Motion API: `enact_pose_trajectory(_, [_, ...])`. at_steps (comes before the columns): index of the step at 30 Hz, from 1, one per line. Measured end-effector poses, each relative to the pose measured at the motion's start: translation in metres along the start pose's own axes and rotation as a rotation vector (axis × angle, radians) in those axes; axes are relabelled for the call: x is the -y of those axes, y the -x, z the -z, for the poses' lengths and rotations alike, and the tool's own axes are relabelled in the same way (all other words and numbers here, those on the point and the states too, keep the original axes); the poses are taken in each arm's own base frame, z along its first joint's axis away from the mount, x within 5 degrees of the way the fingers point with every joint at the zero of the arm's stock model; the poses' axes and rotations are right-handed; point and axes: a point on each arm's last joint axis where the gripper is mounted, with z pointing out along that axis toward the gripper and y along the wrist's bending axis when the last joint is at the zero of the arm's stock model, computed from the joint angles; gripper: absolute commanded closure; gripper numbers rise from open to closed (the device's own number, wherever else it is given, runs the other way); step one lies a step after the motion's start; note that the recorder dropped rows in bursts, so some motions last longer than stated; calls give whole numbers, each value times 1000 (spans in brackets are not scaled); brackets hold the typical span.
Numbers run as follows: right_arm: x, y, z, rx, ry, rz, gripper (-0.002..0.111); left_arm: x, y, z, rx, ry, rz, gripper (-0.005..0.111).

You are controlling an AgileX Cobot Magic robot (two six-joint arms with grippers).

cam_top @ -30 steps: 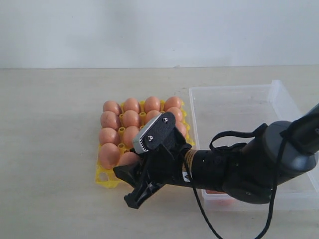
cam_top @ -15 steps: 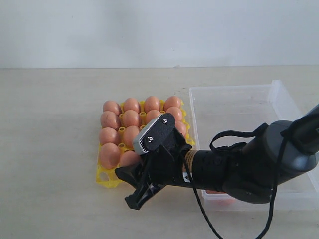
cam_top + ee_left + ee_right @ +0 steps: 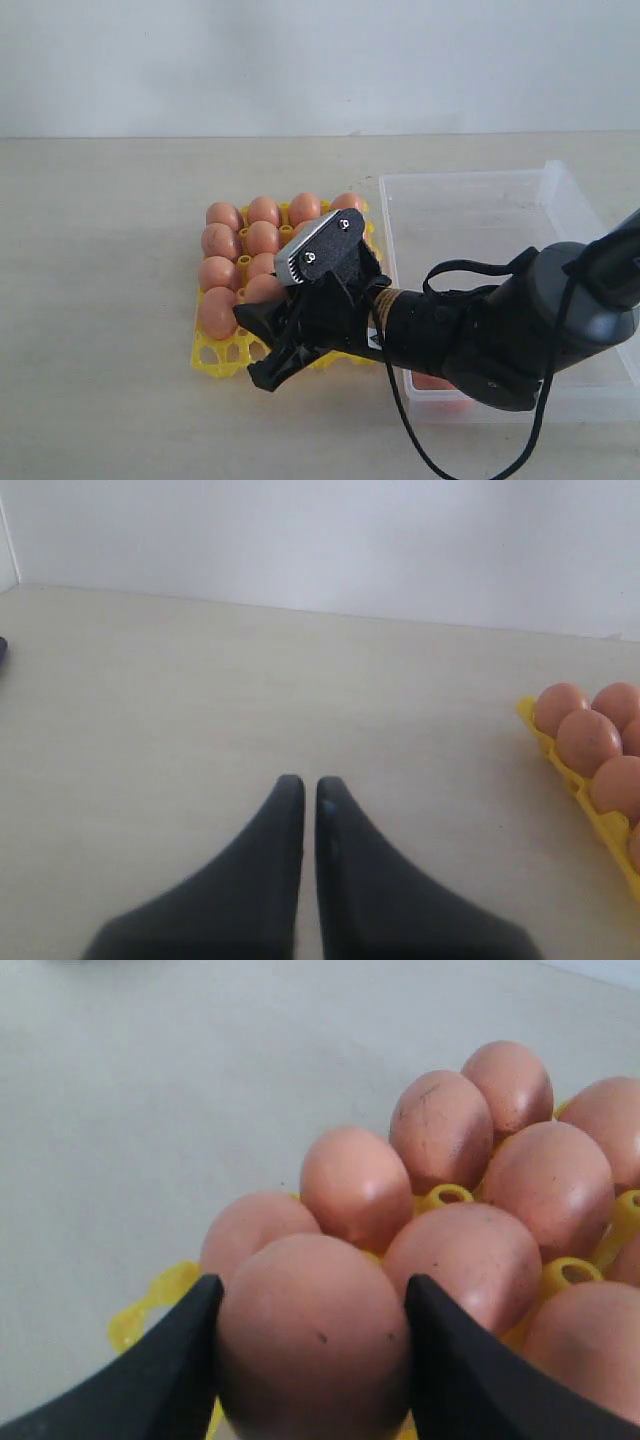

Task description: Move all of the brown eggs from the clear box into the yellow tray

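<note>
Now, table [image 3: 100,300]: pale and bare around the work, giving us room for both containers side by side.
Clear box [image 3: 470,205]: just beside the tray on the right arm's side, so each carry is short. Its floor looks nearly emptied, though an orange-brown shape [image 3: 436,383] shows through the near wall under the arm, and we judge that's one more egg waiting.
Right arm [image 3: 500,335]: laid low across the box's near corner, reaching over to the tray's near edge.
Yellow tray [image 3: 213,358]: far rows packed with brown eggs [image 3: 264,211], near cups partly open, and that's where we're aiming.
Right gripper [image 3: 312,1305]: fingers [image 3: 170,1370] pinching one egg by its flanks, a wide hold that we'd say spares the shell.
Left gripper [image 3: 303,795]: fingers pressed together, holding nothing, parked over bare table well apart from the tray, out of the way.
Held egg [image 3: 312,1330]: low over the tray's near row, just in front of its neighbours; we can't tell whether it's seated in a cup yet.
Next: we reckon a small lowering, then a release without nudging the eggs beside it.
</note>
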Motion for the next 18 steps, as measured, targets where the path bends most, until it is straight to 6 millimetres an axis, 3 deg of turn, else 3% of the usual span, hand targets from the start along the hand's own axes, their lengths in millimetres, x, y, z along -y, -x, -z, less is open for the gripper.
enact_pose_trajectory(18, [4,3,0,36,-47,26,108,0,0,0,0,0,0,103])
